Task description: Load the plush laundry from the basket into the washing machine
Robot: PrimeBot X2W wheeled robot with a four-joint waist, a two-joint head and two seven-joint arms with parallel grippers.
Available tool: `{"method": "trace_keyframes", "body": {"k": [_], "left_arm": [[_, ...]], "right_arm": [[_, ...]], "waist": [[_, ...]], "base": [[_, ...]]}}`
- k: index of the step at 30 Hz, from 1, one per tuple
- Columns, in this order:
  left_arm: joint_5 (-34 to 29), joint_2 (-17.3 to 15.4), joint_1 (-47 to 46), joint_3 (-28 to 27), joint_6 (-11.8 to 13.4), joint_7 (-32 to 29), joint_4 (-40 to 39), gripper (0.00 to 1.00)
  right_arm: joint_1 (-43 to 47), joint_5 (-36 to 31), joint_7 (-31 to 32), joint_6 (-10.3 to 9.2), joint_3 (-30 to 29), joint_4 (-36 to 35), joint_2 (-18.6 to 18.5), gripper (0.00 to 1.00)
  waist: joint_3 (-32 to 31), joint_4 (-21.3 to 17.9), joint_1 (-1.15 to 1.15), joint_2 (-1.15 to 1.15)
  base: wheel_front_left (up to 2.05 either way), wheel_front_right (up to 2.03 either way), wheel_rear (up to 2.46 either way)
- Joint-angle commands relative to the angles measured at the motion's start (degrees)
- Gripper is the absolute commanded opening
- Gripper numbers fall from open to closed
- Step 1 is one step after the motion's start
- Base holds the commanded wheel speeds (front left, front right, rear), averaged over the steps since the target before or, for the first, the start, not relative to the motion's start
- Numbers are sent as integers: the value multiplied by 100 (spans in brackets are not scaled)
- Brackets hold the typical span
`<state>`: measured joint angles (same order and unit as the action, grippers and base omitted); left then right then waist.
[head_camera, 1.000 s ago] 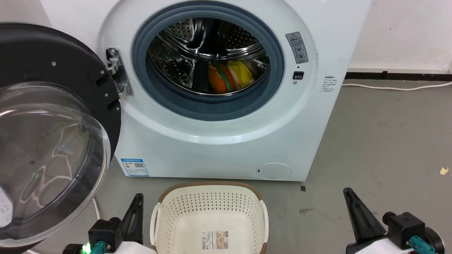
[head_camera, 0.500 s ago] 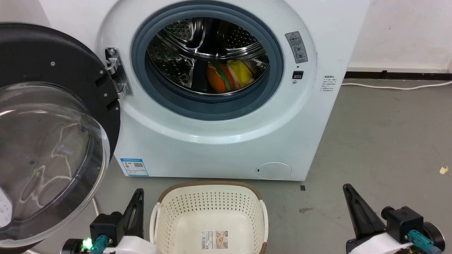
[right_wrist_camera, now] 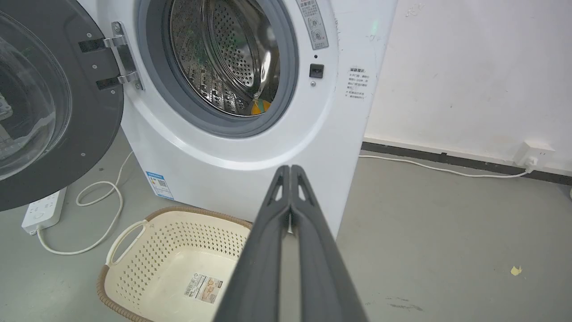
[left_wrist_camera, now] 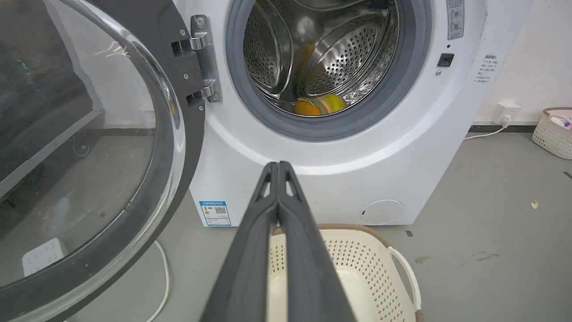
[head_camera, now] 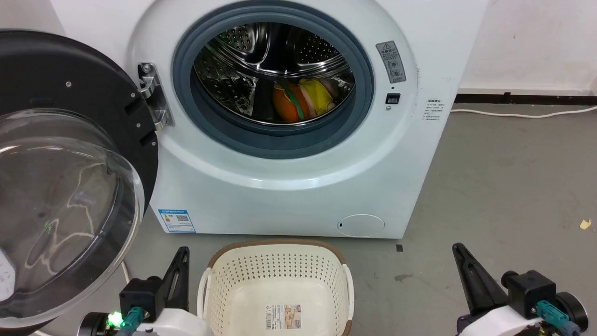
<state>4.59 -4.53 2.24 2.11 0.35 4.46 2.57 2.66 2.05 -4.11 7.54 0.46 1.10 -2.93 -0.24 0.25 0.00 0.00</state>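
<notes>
The left gripper (left_wrist_camera: 278, 167) and right gripper (right_wrist_camera: 290, 170) rest low, fingers pressed together, empty, pointing toward the washing machine (head_camera: 289, 186). The basket (head_camera: 217, 298) sits between them; the plush toy (head_camera: 299, 100) lies ahead, inside the steel drum (head_camera: 242, 42).

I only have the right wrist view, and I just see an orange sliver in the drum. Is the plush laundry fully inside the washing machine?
Observer: Yes; the head view shows the plush laundry lying on the drum floor, behind the door ring.
Operator: And the other arm, carrying anything?
Observer: No; the left gripper is shut, nothing between its fingers.
Operator: Anything else around?
Observer: A second basket stands by the wall.
</notes>
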Motion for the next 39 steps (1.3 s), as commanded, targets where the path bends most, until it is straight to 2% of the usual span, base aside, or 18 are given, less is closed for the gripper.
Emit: {"method": "trace_keyframes", "body": {"k": [1, 39], "left_arm": [[-78, 24, -101, -40, -13, -66, -49, 0], [-459, 165, -224, -211, -35, -446, -257, 0]], "right_arm": [[-121, -34, 31, -4, -11, -42, 4, 0], [-266, -205, 411, -5, -46, -110, 5, 0]], "waist": [[2, -1, 0, 0], [24, -25, 0, 0]], "base": [[0, 0, 0], [0, 0, 0]]}}
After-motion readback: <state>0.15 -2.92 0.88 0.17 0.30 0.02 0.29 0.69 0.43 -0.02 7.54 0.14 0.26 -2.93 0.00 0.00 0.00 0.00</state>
